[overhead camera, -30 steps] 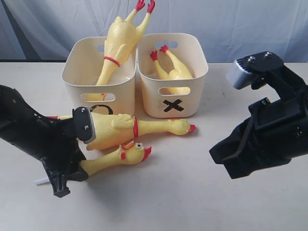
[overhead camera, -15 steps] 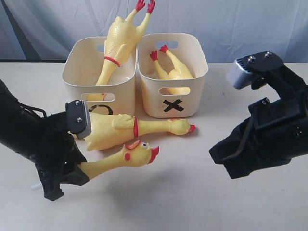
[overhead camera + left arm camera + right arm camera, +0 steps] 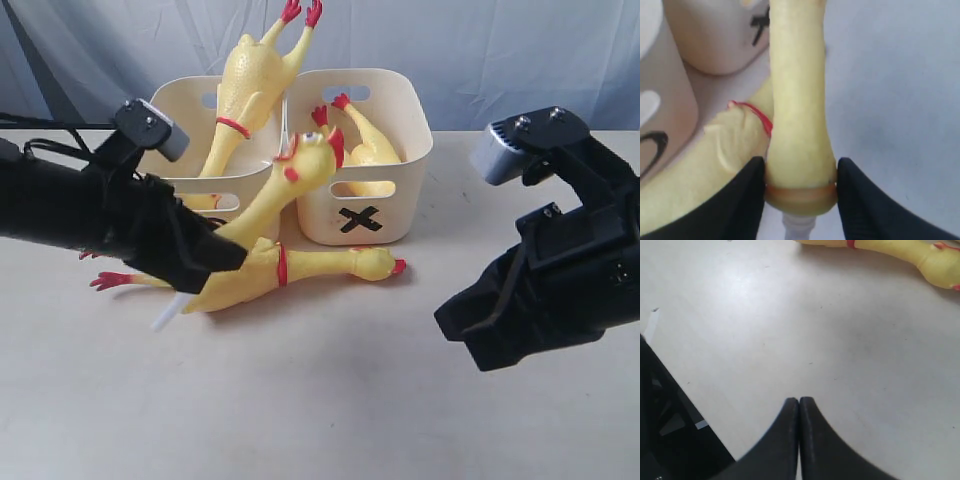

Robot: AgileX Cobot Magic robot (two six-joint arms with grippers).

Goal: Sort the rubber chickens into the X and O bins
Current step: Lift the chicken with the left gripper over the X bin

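My left gripper (image 3: 212, 252) (image 3: 800, 175) is shut on the tail end of a small rubber chicken (image 3: 285, 190) (image 3: 797, 95). It holds the chicken off the table, slanting up, with the red-combed head in front of where the two bins meet. A larger chicken (image 3: 310, 265) (image 3: 715, 150) with a red neck band lies on the table beneath it. The O bin (image 3: 165, 125) (image 3: 660, 125) holds a large chicken (image 3: 245, 90), feet up. The X bin (image 3: 405, 130) (image 3: 715, 45) holds a small chicken (image 3: 362, 147). Over bare table at the right, my right gripper (image 3: 447, 322) (image 3: 799, 401) is shut and holds nothing.
The bins stand side by side at the back of the cream table (image 3: 330, 400), with a pale curtain behind them. A white squeaker stem (image 3: 165, 315) sticks out below the held chicken. The right arm's black body (image 3: 560, 270) fills the right side.
The left gripper has lifted the small chicken off the table and swung it up and back toward the bins. Its head now points upward. The right arm has not moved.
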